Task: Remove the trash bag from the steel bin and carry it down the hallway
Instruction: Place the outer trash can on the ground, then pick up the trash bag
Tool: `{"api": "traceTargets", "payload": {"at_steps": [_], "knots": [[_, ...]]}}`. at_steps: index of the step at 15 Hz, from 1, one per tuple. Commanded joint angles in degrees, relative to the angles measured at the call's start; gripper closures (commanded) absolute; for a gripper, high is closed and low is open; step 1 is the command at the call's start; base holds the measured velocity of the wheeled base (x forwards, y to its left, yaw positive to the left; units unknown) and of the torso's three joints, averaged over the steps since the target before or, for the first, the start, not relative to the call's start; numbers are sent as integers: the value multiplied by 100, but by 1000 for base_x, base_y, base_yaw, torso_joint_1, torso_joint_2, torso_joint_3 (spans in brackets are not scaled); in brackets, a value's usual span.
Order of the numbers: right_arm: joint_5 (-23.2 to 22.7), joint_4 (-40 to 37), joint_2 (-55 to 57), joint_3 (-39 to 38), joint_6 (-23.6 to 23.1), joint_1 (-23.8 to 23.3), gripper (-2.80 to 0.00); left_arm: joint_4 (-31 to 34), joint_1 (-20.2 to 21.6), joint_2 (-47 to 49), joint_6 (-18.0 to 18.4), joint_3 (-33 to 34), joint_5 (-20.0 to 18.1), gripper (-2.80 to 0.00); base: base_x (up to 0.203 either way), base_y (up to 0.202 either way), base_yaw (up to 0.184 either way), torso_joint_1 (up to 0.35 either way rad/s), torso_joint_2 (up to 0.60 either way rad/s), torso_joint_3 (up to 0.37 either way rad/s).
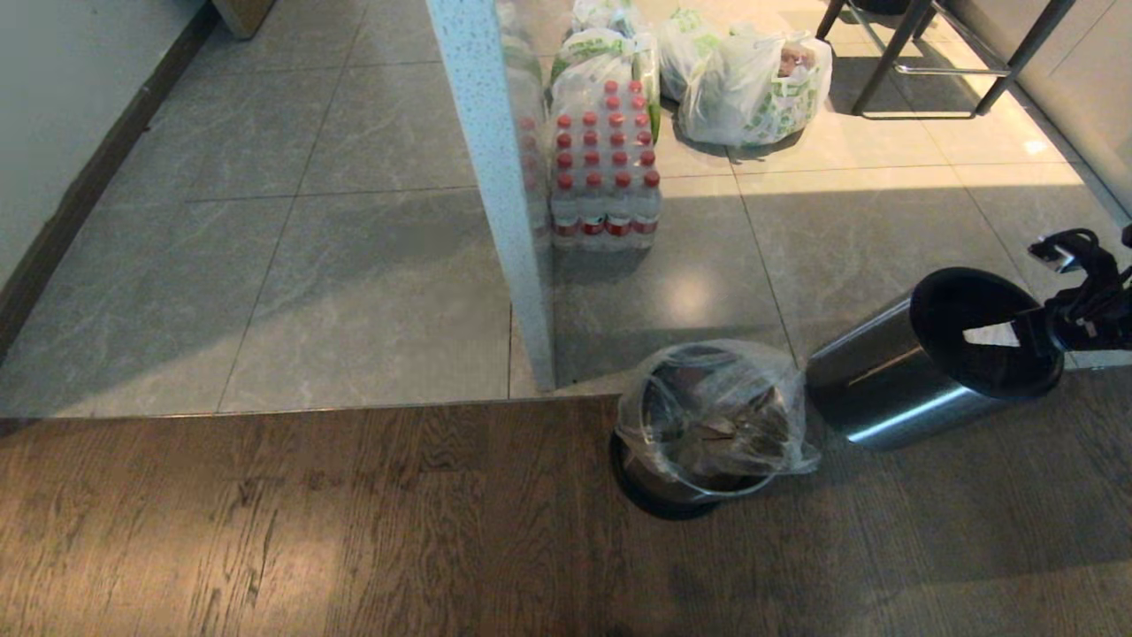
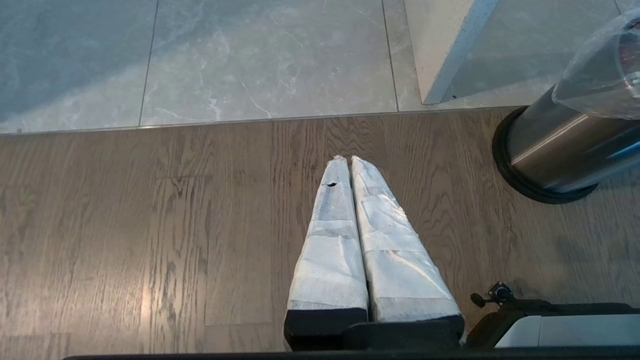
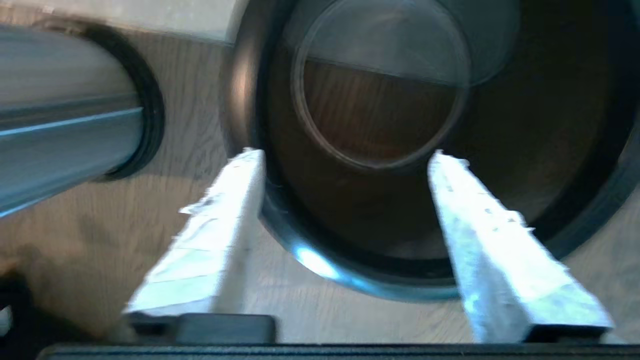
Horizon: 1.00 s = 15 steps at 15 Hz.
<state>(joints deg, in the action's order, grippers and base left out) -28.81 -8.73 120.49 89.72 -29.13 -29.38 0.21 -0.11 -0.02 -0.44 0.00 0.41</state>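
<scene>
A clear trash bag [image 1: 715,416] sits in an upright steel bin [image 1: 659,482]. At its three o'clock, the right gripper [image 3: 345,155] spreads open around an upright shell's rim [image 3: 320,265]. The left gripper [image 2: 346,161] is closed, empty.

Open wood floor [image 1: 309,522] left of the trash bag [image 1: 716,416]; speckled pillar [image 1: 495,177] close behind, upright steel shell [image 1: 893,380] crowding its right.
</scene>
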Motion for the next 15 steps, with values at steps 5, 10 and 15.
{"api": "traceTargets", "payload": {"at_steps": [5,10,15], "knots": [[-441,-478,-867,-402,421,-21,0,-3,2,2,0,9,2,0,0,0,0,0,0,0],[-469,-1125,-1682,-1386,536,852,0,-3,2,2,0,9,2,0,0,0,0,0,0,0],[-495,-1092,-1870,-2258,578,1812,0,-3,2,2,0,9,2,0,0,0,0,0,0,0]]}}
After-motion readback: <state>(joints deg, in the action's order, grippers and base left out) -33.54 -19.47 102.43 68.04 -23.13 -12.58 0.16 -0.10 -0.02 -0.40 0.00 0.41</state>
